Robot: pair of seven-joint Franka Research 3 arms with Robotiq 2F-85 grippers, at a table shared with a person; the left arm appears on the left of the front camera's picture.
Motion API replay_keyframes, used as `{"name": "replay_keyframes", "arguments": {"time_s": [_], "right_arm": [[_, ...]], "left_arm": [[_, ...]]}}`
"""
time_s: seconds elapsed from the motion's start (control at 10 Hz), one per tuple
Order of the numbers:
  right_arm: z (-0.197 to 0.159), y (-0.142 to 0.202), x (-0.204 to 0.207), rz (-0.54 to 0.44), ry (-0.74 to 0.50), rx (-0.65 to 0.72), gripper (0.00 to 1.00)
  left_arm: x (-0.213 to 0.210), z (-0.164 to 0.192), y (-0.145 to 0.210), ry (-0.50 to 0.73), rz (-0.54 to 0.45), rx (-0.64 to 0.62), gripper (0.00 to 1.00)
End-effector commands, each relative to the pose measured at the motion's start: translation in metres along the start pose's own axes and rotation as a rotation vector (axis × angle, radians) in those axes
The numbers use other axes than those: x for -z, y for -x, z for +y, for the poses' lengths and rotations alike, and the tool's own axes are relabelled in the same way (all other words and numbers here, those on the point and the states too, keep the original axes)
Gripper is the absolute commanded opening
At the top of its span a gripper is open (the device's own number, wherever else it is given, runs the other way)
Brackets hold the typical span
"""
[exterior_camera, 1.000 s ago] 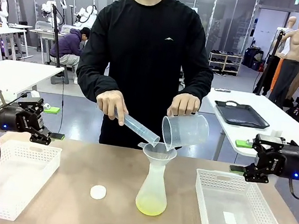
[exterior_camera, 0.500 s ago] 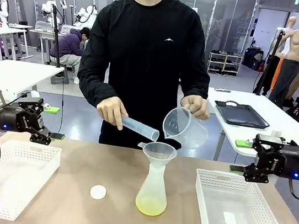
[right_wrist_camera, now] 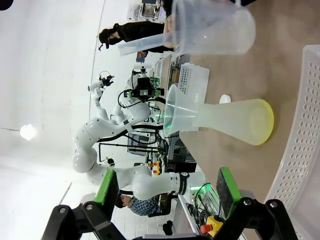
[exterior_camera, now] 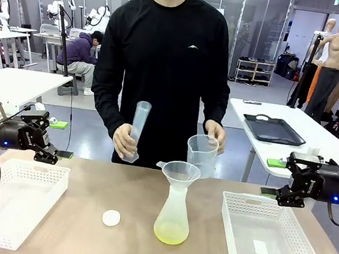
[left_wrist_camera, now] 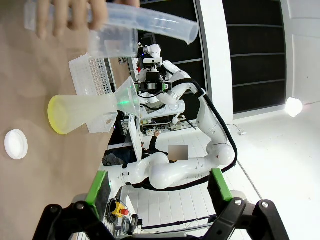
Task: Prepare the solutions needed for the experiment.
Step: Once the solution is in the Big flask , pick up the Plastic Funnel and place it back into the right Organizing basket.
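Left gripper [exterior_camera: 60, 140]: jaws wide open, holding nothing, hanging by the far rim of the left basket [exterior_camera: 19, 163]. Right gripper [exterior_camera: 271, 177]: wide open too, nothing held, by the far rim of the right basket [exterior_camera: 241, 198]. The solutions [exterior_camera: 171, 231]: shallow yellow-green layer in the conical flask [exterior_camera: 174, 206], mid-table between the baskets. The flask stands upright, long axis vertical, neck up, with a funnel [exterior_camera: 181, 171] seated in it.
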State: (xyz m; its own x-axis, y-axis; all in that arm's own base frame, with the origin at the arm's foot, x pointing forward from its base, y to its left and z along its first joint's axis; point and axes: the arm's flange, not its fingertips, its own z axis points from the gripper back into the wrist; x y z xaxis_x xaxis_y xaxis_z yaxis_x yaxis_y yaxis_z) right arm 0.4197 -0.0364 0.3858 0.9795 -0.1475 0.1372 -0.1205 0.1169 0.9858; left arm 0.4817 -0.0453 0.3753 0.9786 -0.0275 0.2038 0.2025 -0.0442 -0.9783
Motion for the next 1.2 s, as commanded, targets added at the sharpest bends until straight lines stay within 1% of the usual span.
{"name": "replay_keyframes", "arguments": {"time_s": [0.0,0.7,0.8,0.9,1.1], "right_arm": [[0.0,0.0,0.0,0.007,0.004,0.006,1.0],[0.0,0.0,0.0,0.0,0.0,0.0,1.0],[0.006,0.002,0.002,-0.025,0.068,-0.016,1.0],[0.013,0.007,0.006,-0.024,0.116,-0.029,1.0],[0.031,0.018,0.011,-0.055,0.242,-0.095,1.0]], "left_arm": [[0.0,-0.002,0.001,0.012,0.004,0.004,1.0],[0.0,-0.002,0.001,0.012,0.004,0.004,1.0],[0.0,-0.002,0.001,0.012,0.004,0.004,1.0],[0.0,-0.002,0.001,0.012,0.004,0.004,1.0],[0.0,-0.002,0.001,0.012,0.004,0.004,1.0]]}}
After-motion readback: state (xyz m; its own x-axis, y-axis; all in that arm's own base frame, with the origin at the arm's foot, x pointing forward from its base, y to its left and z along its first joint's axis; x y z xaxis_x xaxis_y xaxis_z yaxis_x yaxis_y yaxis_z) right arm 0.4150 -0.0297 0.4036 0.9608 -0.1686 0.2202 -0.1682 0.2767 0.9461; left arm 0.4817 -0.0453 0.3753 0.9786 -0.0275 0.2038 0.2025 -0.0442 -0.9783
